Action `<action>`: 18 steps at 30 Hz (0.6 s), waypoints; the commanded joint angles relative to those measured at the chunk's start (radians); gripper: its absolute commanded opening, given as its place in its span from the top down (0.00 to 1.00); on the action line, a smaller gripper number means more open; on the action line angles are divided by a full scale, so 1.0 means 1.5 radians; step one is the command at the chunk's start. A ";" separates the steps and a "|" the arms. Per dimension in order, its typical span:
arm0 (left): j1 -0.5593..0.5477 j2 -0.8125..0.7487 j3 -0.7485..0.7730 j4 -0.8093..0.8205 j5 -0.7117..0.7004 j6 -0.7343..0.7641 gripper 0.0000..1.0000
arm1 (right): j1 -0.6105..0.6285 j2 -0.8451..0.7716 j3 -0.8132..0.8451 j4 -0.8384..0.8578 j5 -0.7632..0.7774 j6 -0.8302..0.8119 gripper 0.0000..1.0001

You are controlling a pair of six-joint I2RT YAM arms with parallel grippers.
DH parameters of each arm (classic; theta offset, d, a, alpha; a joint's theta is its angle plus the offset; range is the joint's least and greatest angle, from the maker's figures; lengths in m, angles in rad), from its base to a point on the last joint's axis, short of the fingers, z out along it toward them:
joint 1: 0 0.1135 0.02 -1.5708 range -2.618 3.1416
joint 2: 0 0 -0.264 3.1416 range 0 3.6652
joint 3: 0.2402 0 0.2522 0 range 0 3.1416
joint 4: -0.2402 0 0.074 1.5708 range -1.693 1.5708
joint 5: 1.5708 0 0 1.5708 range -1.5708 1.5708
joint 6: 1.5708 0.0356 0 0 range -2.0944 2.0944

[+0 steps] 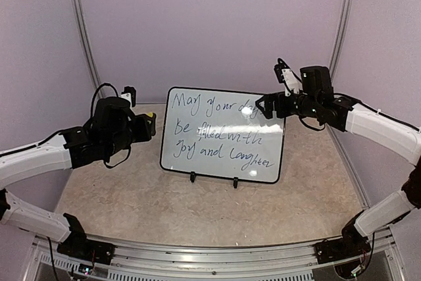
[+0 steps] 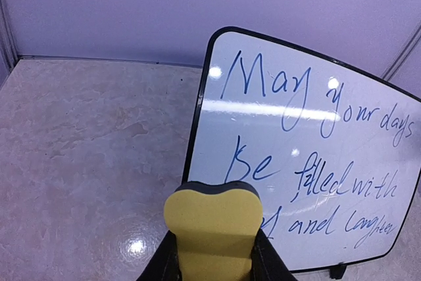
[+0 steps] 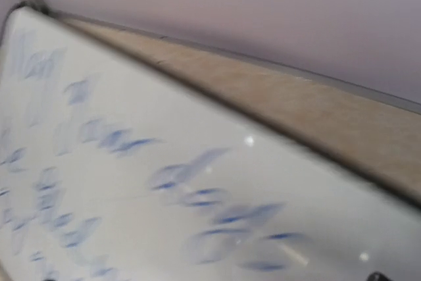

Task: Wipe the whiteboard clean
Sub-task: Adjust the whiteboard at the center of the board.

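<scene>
**Fig. 1.** Approach step; wiping not yet begun. The large white, black-framed whiteboard [image 1: 223,135] stands propped on the beige stone-patterned counter [image 1: 131,202], with all 3 handwritten blue lines intact. The left jaws are clamped on a yellow foam eraser [image 2: 214,225] just beside the board's left edge. The right jaws are at its top right corner; they are wide apart. The next move calls for pressing the eraser flat onto the writing.

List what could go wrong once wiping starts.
The white, black-framed whiteboard stands only on small black feet; a push from the yellow foam eraser in the left gripper might slide or tip it. The right gripper is at the board's upper right corner, so the arms might collide wiping there.
</scene>
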 commanded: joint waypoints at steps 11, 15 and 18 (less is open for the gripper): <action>-0.010 -0.036 -0.038 0.183 0.076 0.119 0.70 | -0.219 0.011 -0.099 0.077 -0.380 -0.047 0.02; 0.016 -0.046 -0.067 0.266 0.148 0.171 0.69 | -0.219 0.012 -0.126 0.110 -0.439 -0.028 0.07; 0.053 -0.043 -0.078 0.314 0.206 0.165 0.69 | -0.221 0.009 -0.153 0.136 -0.456 -0.020 0.11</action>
